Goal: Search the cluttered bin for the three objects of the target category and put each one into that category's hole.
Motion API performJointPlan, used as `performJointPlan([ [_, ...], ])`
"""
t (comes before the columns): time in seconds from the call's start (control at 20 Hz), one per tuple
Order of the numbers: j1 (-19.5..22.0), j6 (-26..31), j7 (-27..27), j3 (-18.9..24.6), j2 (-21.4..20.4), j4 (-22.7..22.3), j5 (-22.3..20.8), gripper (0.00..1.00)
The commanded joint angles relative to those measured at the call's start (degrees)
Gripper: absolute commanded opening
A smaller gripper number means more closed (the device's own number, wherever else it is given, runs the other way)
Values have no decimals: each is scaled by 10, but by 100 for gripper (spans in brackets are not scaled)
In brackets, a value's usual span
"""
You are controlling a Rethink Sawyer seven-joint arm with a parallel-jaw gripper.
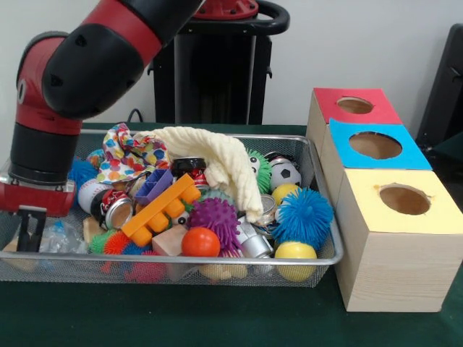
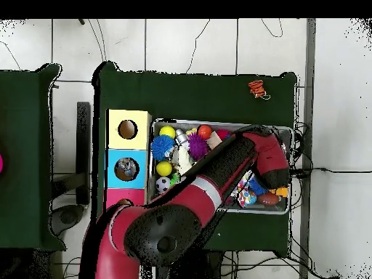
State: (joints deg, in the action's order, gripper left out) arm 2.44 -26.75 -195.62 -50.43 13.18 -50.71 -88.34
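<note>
While the red and black arm (image 1: pixel 87 65) is reaching into the silver wire-mesh bin (image 1: pixel 318 262), its black gripper (image 1: pixel 29 230) is hanging beside crinkled clear plastic (image 1: pixel 61 237); whether it is spread, I cannot tell.

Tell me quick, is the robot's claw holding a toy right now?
Gripper: down inside the bin at its end; open or shut cannot be told, nor whether it holds anything.

No text I could read anywhere, cans (image 1: pixel 116 206) in my bin (image 1: pixel 173 269) showed red and white printing too small to make out, the three coloured boxes (image 1: pixel 394 210) bore no labels
</note>
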Motion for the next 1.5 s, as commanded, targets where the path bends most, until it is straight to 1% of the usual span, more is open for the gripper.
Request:
performJointPlan([
  [0.05, 22, -33, -113, 34, 73, 22, -14, 0],
  [0.15, 24, -28, -106, 40, 67, 20, -7, 0],
  [0.25, 41, -12, -43, 79, 32, 10, 33, 0],
  [0.3, 52, -11, 0, 102, 12, 2, 53, 0],
  [0.35, 74, -22, 75, 137, -19, -11, 84, 0],
  [0.45, 131, -84, 251, 208, -78, -47, 161, 0],
  [0.5, 156, -129, 317, 234, -96, -61, 189, 0],
  [0.55, 173, -172, 361, 251, -106, -69, 203, 0],
  [0.65, 189, -218, 400, 265, -107, -69, 219, 0],
  [0.75, 179, -203, 389, 253, -94, -57, 220, 0],
  [0.85, 162, -178, 365, 234, -83, -48, 213, 0],
  [0.95, 148, -177, 367, 219, -75, -43, 202, 0],
  [1.0, 145, -181, 370, 213, -71, -41, 203, 100],
  [1.25, 148, -194, 385, 219, -72, -40, 204, 100],
  [1.5, 140, -185, 368, 212, -68, -37, 191, 100],
])
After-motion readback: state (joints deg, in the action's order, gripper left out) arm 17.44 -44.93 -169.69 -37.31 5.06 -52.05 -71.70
